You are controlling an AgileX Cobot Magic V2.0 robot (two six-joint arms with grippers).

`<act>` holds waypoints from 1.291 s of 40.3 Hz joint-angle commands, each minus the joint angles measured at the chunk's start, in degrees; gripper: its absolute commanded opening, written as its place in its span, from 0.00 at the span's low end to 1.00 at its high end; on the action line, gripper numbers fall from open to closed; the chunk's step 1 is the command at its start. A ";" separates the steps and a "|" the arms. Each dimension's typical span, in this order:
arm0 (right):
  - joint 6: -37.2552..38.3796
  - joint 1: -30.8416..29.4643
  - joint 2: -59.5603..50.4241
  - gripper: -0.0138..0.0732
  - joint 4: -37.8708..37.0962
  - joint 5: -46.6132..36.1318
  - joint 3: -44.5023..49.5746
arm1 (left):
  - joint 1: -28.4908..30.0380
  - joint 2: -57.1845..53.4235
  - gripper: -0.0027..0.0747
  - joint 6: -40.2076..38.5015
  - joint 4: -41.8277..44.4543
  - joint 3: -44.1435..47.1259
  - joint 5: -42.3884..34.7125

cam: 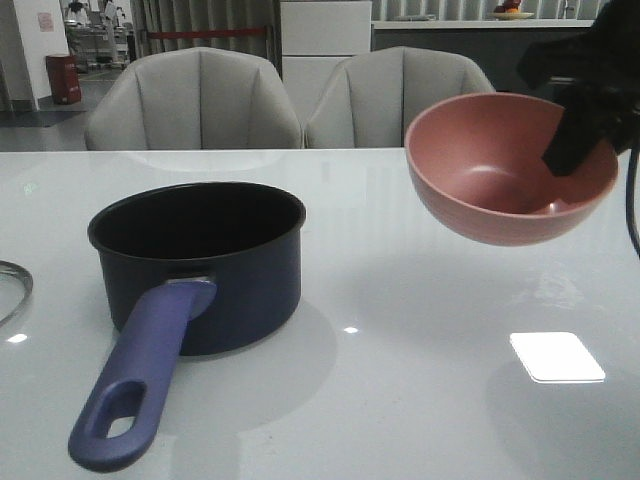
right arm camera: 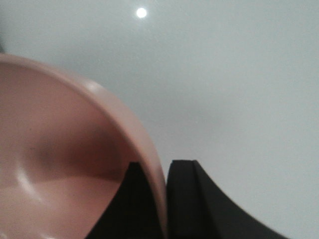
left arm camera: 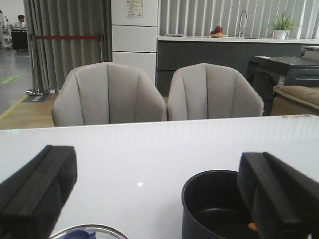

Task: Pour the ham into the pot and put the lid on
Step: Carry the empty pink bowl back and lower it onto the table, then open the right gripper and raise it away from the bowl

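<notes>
The dark navy pot [cam: 200,265] stands left of centre on the white table, its purple-blue handle [cam: 145,385] pointing at the front edge. In the left wrist view a small orange bit of ham [left arm camera: 252,226] shows on the pot's [left arm camera: 214,209] black bottom, partly hidden by a finger. My right gripper [cam: 575,135] is shut on the rim of the pink bowl [cam: 505,170] and holds it in the air right of the pot, tilted, with no ham showing inside. In the right wrist view the bowl's wall [right arm camera: 60,164] sits between my jaws. My left gripper [left arm camera: 159,199] is open, above the table on the near side of the glass lid [left arm camera: 89,231].
The lid's metal rim [cam: 12,285] lies at the table's far left edge in the front view. Two grey chairs [cam: 195,100] stand behind the table. A bright light patch [cam: 556,356] reflects on the table at front right.
</notes>
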 commanded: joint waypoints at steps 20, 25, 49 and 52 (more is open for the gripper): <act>2.42 -8.19 8.86 0.34 2.74 3.55 -2.00 | -0.49 0.46 0.91 -0.21 -0.54 -1.65 -4.54; 0.40 -8.06 10.48 0.54 2.74 3.78 -2.75 | -0.49 0.46 0.91 -0.21 -0.54 -1.65 -4.54; -7.53 -3.13 -4.98 0.77 3.37 1.20 -3.30 | -0.49 0.46 0.91 -0.21 -0.54 -1.65 -4.54; -7.53 -1.11 -9.01 0.77 3.37 -1.50 -0.77 | -0.49 0.46 0.91 -0.21 -0.54 -1.65 -4.54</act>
